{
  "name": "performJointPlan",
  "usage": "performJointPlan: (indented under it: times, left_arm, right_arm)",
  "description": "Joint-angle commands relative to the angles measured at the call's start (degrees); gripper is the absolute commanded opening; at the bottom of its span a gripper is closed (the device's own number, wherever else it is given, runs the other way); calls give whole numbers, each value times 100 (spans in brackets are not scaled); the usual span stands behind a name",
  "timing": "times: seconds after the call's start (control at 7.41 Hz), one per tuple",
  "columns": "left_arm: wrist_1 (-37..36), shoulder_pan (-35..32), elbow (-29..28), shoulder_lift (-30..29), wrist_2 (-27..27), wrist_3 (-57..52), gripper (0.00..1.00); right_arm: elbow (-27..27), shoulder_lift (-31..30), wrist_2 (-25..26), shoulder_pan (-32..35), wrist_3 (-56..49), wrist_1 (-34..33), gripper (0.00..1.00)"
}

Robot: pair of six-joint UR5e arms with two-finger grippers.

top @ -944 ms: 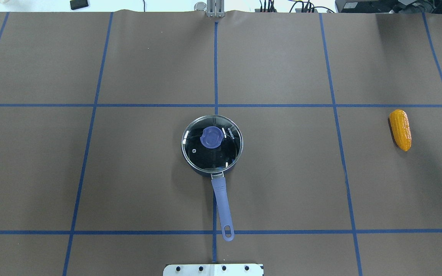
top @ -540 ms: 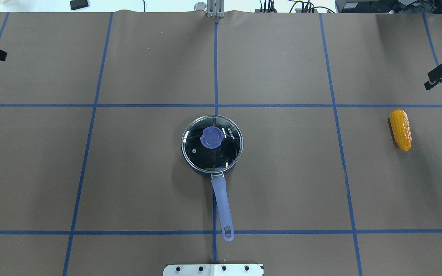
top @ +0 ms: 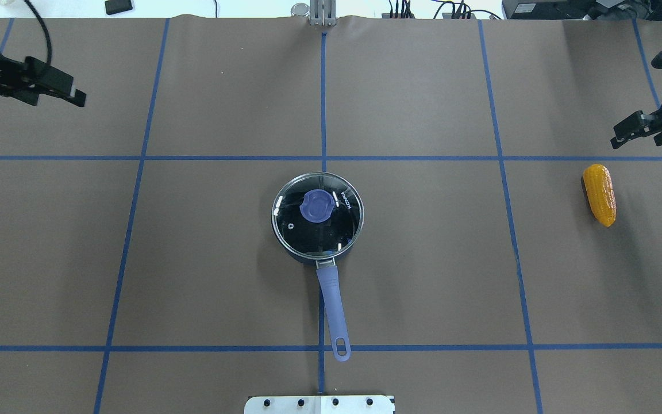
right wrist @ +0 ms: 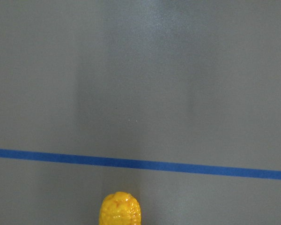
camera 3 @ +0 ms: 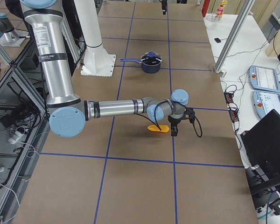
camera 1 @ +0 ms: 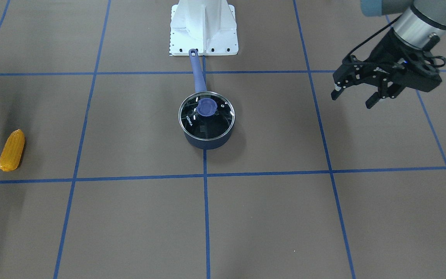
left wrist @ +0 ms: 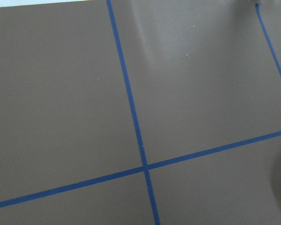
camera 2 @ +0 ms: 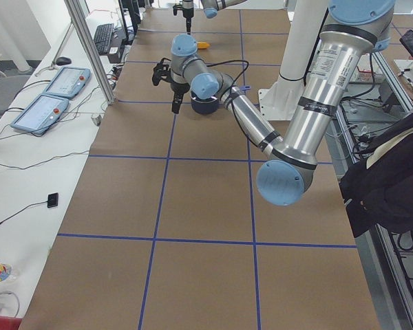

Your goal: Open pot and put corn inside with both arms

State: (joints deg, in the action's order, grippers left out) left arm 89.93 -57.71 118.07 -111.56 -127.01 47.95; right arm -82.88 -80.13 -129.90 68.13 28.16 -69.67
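At the table's middle, the pot (top: 331, 299) stands with its glass lid (top: 319, 230) on and its handle pointing toward the robot. Off on the robot's right, the corn (top: 600, 194) lies flat on the brown table (top: 423, 276), well apart from the pot. The right gripper (top: 635, 141) hangs near the corn's far end without touching it, fingers spread and empty; its wrist camera catches only the cob's tip. The left gripper (camera 1: 350, 100) hovers above the table on the other side, well away from the pot, fingers wide apart, holding nothing.
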Motion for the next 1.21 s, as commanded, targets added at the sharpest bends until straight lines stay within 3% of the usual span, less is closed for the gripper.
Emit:
performJointPlan:
  times: [0.0,0.27,1.08]
  left_arm:
    - [-783,872,296,-698,675,940,97]
    - [-811,1532,226,-998,1255,1470,97]
    - [-811,1868,-389,-1676,1610,1955,97]
  right_arm:
    - [-88,-11,-9,-141,364,85,100]
    - [-211,-20,-36,-291,629,94,100]
    - [-247,-327,26,-748,1069,551,100]
